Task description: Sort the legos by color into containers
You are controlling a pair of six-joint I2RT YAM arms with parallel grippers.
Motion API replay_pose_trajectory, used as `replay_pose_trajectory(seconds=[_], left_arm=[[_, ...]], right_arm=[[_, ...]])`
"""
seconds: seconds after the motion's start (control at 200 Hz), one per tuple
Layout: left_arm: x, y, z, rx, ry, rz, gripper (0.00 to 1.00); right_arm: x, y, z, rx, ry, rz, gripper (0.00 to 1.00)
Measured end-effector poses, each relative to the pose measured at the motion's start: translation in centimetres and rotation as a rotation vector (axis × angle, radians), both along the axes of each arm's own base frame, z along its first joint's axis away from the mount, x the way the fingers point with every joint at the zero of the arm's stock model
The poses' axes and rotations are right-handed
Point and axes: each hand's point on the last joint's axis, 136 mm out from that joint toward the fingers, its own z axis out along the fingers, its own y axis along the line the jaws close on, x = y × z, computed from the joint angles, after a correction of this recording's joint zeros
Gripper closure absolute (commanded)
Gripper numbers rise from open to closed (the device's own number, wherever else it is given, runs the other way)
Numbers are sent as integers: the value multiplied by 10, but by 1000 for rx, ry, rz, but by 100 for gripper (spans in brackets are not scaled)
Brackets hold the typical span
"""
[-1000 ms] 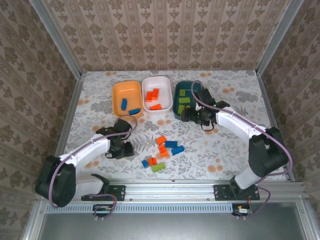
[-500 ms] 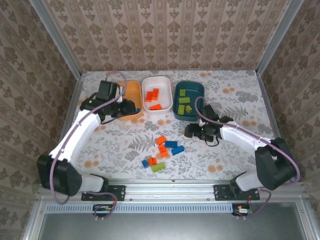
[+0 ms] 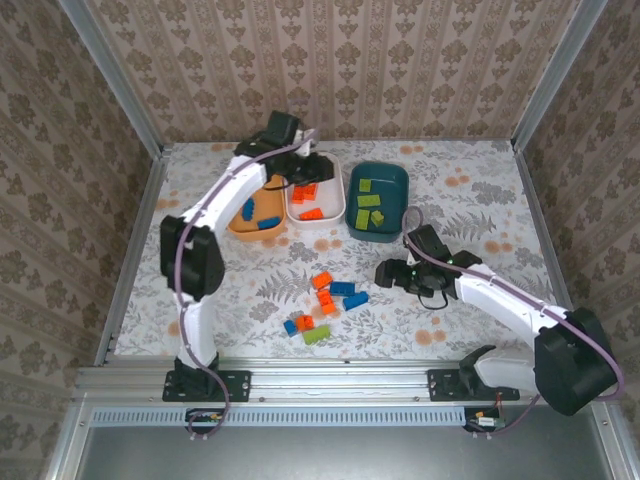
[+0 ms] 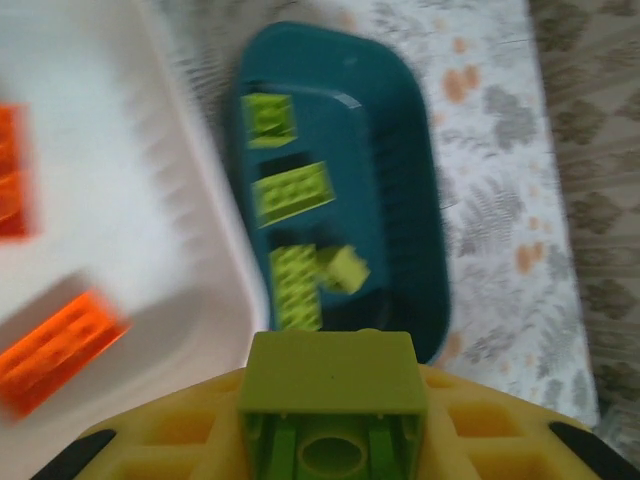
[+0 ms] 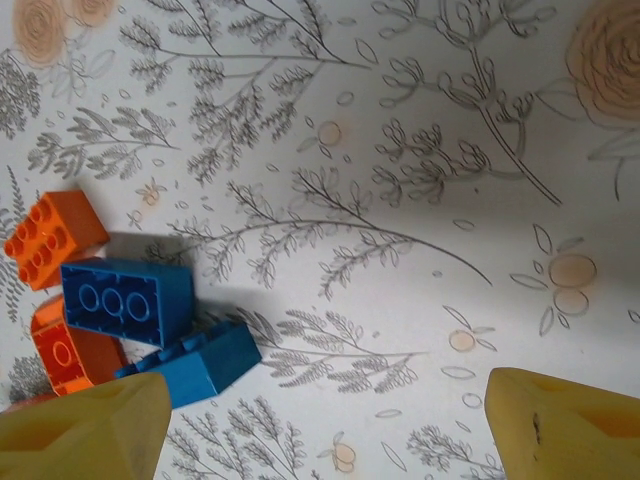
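From above, my left gripper (image 3: 312, 172) hangs over the white tub (image 3: 341, 205), and my right gripper (image 3: 384, 272) sits just right of the loose bricks (image 3: 342, 289). At my left wrist I'm clamped on a green brick (image 4: 332, 375), with the teal tub (image 4: 405, 130) ahead. At my right wrist my fingers (image 5: 80, 435) stand apart, a blue brick (image 5: 128, 300) just beyond one.

Orange tub (image 3: 236, 224), white tub (image 3: 333, 205) and teal tub (image 3: 395, 190) lined the tabletop's far edge. Loose bricks (image 3: 327, 307) clustered toward its near edge. One lime brick (image 4: 333, 374) was gripped aloft.
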Motion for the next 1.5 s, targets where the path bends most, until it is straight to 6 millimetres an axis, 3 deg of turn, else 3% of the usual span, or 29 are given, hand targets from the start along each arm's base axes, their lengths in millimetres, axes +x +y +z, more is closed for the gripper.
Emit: replay_pose_trajectory(seconds=[0.15, 0.305, 0.54, 0.8, 0.91, 1.005, 1.17, 1.27, 1.37, 1.5], left_arm=[[12, -65, -23, -111, 53, -111, 62], [22, -101, -45, -173, 107, -151, 59], [30, -115, -63, -233, 186, -140, 25], [24, -113, -55, -242, 194, -149, 17], [11, -97, -41, -205, 174, -150, 14], [-4, -73, -11, -160, 109, -140, 11], [-48, -10, 66, -109, -68, -88, 8], [-72, 34, 93, -87, -148, -38, 5], [-91, 78, 87, -30, -169, 24, 0], [-113, 134, 55, 80, -129, 110, 0]], right_arm=[[-8, -5, 4, 12, -15, -16, 16], [-15, -9, 5, 24, -29, -32, 16], [-23, -14, 5, 40, -35, -57, 16], [-27, -11, 6, 45, -32, -52, 17], [-29, -3, 6, 30, -15, -18, 17], [-27, 9, 10, 10, -6, 34, 17], [-18, 42, 21, -39, 4, 155, 16], [-12, 63, 22, -74, 13, 228, 14], [-8, 79, 13, -125, 44, 293, 13], [-8, 93, -8, -214, 94, 375, 12]])
